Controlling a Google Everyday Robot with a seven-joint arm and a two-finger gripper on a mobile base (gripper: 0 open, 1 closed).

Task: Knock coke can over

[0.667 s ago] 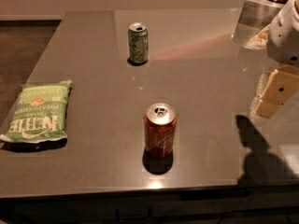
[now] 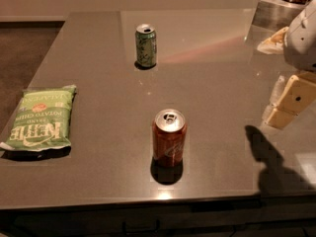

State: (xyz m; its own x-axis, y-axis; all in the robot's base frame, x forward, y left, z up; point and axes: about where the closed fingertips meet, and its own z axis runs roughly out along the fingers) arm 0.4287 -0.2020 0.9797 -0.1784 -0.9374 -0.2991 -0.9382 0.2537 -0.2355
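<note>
The red-orange metal coke can with a silver top (image 2: 169, 138) stands up straight near the front edge of the shiny grey table (image 2: 98, 48); the robot's cream gripper (image 2: 289, 105) hangs in the air well off to its right, not touching it; I cannot tell how wide it is open, and I see nothing in it; it should come across and push the can near its top, so it tips over and does not just slide; leave the green can (image 2: 146, 45) alone.
</note>
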